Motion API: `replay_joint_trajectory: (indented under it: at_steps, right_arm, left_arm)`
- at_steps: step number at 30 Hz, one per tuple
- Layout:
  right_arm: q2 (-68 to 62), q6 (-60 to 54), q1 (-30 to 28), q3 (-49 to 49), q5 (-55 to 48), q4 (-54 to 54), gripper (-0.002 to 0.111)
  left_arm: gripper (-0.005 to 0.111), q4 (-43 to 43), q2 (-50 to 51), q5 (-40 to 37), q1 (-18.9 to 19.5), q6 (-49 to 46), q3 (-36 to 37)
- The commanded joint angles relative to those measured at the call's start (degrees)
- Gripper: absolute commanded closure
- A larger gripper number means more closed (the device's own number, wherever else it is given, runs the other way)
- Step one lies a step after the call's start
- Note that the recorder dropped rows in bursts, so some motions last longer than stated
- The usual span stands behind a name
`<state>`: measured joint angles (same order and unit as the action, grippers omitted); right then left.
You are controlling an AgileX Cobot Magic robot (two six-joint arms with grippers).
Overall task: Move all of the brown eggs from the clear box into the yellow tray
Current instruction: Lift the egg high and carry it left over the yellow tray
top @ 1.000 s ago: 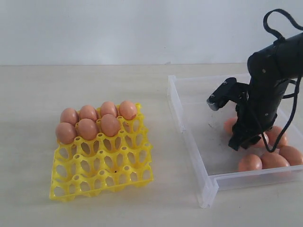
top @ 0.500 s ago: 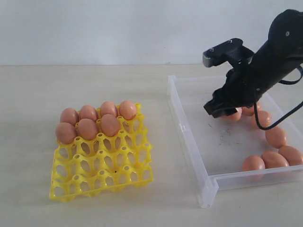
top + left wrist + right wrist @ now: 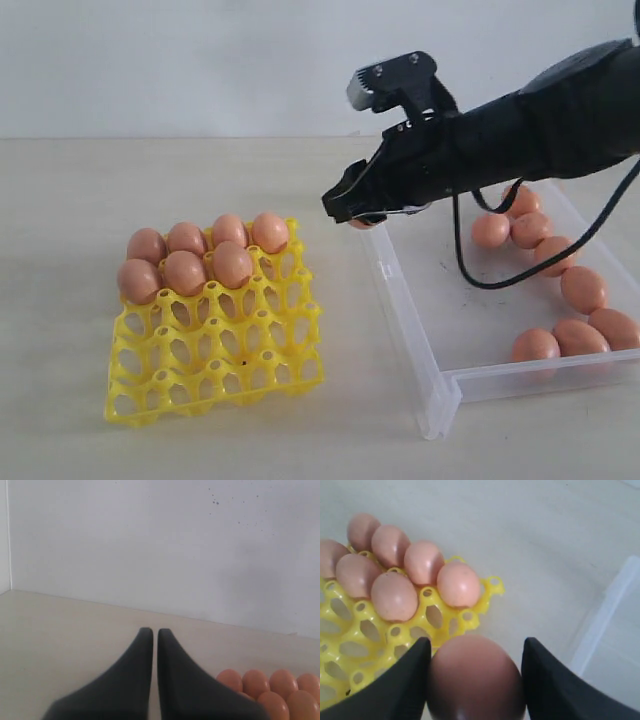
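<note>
Egg in the air, that's what catches the eye. The right gripper [image 3: 348,206] hangs above the tray-side wall of the clear box [image 3: 400,300], its two black fingers [image 3: 405,680] pinching one brown egg [image 3: 474,680] across its broad middle. The yellow tray [image 3: 215,370] lies off to the side on the table [image 3: 60,200], well apart from the box. It has seven eggs [image 3: 185,272] seated, four in the back row and three in the next. Some eight more [image 3: 583,288] lie loose along the right-hand side of the box floor.

I'd say these are light and stiff but brittle. The shell is smooth with a slight sheen, so it could slip if held too softly and crack if squeezed hard. The hold across the widest part looks the sensible one, with a pad on each flank and the long axis free. The openwork cups and pointed posts look unforgiving, so the egg should be lowered straight into the empty cup [image 3: 277,266] at the end of the second row and not dropped.

The left gripper [image 3: 151,632] idles with its fingers pressed together on nothing, eggs in the tray showing just past it.
</note>
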<state>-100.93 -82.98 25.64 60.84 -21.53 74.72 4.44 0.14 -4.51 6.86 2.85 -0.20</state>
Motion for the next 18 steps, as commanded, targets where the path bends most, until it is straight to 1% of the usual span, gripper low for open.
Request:
replay_joint_trajectory:
  at_steps: [1,3,4,7,13,18]
  right_arm:
    - [-3.3,-13.8,2.9,-0.4,3.7,15.7,0.109]
    - [-5.1,-20.6,3.7,-0.4,2.6,23.5,0.109]
    - [-6.0,-24.6,4.0,-0.4,1.4,25.2,0.109]
    - [-8.5,-29.6,4.2,-0.1,-3.7,25.2,0.109]
    - [-10.6,-33.1,4.2,0.0,-4.7,25.2,0.109]
    - [-10.6,-32.4,4.2,2.7,-4.6,25.2,0.109]
  left_arm:
    - [0.103,0.5,-0.1,0.1,-0.1,0.5,0.2]
    - [0.103,0.5,-0.1,0.1,-0.1,0.5,0.2]
    - [0.103,0.5,-0.1,0.1,-0.1,0.5,0.2]
    - [0.103,0.5,-0.1,0.0,-0.1,0.5,0.2]
    - [0.103,0.5,-0.1,0.0,-0.1,0.5,0.2]
    - [0.103,0.5,-0.1,0.0,-0.1,0.5,0.2]
